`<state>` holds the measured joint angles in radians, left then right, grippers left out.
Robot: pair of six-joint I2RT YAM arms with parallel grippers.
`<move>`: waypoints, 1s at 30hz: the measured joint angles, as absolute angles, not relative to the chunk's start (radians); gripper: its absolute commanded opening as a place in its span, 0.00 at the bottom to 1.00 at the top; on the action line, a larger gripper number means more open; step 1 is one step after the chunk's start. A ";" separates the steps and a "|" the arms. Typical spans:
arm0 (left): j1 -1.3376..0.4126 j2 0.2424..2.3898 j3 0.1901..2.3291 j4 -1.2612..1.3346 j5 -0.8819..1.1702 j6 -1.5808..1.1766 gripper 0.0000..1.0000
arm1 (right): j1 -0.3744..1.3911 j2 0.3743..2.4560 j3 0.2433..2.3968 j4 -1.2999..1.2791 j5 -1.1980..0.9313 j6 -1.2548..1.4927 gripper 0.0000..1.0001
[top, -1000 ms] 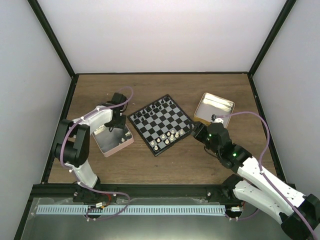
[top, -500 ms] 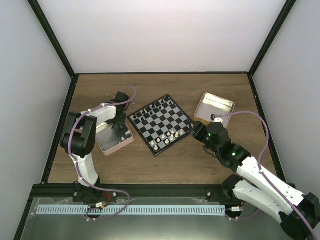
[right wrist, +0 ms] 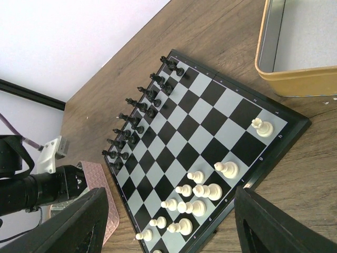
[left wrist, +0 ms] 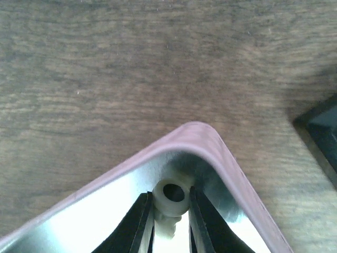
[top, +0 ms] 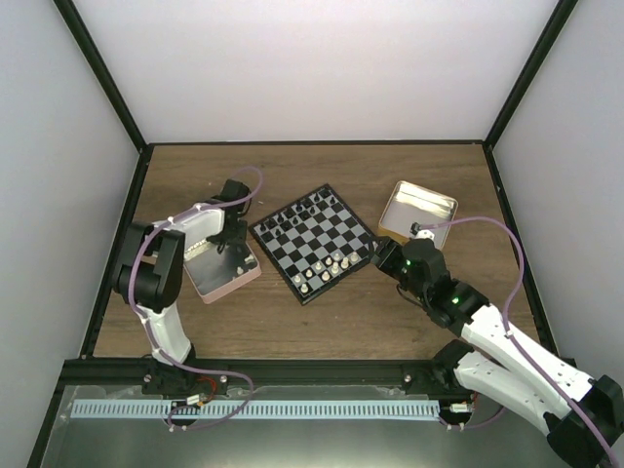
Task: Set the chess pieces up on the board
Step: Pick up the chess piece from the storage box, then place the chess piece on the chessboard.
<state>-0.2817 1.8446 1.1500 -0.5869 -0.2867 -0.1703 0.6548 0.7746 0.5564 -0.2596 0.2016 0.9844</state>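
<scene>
In the left wrist view my left gripper [left wrist: 171, 199] is down in the corner of the pink tin [left wrist: 210, 139]. Its two black fingers are pressed against either side of a cream-white chess piece [left wrist: 174, 194] lying there, round base toward the camera. The board [top: 317, 234] sits mid-table, to the right of that tin [top: 210, 281]. On the board [right wrist: 210, 95] the black pieces [right wrist: 139, 113] line the far side and several cream-white pieces [right wrist: 200, 192] stand along the near side, one [right wrist: 261, 127] alone near the corner. My right gripper [right wrist: 169, 211] hovers open at the board's near right edge, nothing between its fingers.
An open gold tin [top: 417, 210] stands right of the board, just beyond my right gripper [top: 388, 255]; its rim [right wrist: 295, 79] shows in the right wrist view. Black frame posts and white walls bound the wooden table.
The left arm has reached lower into the pink tin and its fingers have closed in onto the cream piece. The right arm has stayed put.
</scene>
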 measured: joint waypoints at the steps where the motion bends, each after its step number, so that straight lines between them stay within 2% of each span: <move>1: -0.282 1.835 1.144 -0.590 -0.281 -0.177 0.04 | 0.655 0.775 0.556 -0.260 0.202 0.984 0.67; 11: -0.282 1.581 1.009 -0.603 -0.154 -0.272 0.04 | 0.655 0.793 0.556 -0.237 0.175 0.979 0.67; 18: -0.284 1.384 0.906 -0.549 0.059 -0.420 0.06 | 0.655 0.881 0.556 -0.136 0.049 0.881 0.67; 25: -0.299 1.185 0.709 -0.272 0.310 -0.818 0.07 | 0.655 1.070 0.570 -0.008 -0.150 0.733 0.65; 30: -0.322 1.143 0.591 -0.059 0.398 -1.144 0.09 | 0.672 1.140 0.587 0.121 -0.235 0.633 0.65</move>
<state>-0.3222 1.1435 0.5911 -0.0589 0.3985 -1.1439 0.6716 1.1397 0.5873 0.1215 -0.2352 0.6327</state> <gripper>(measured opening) 0.169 0.650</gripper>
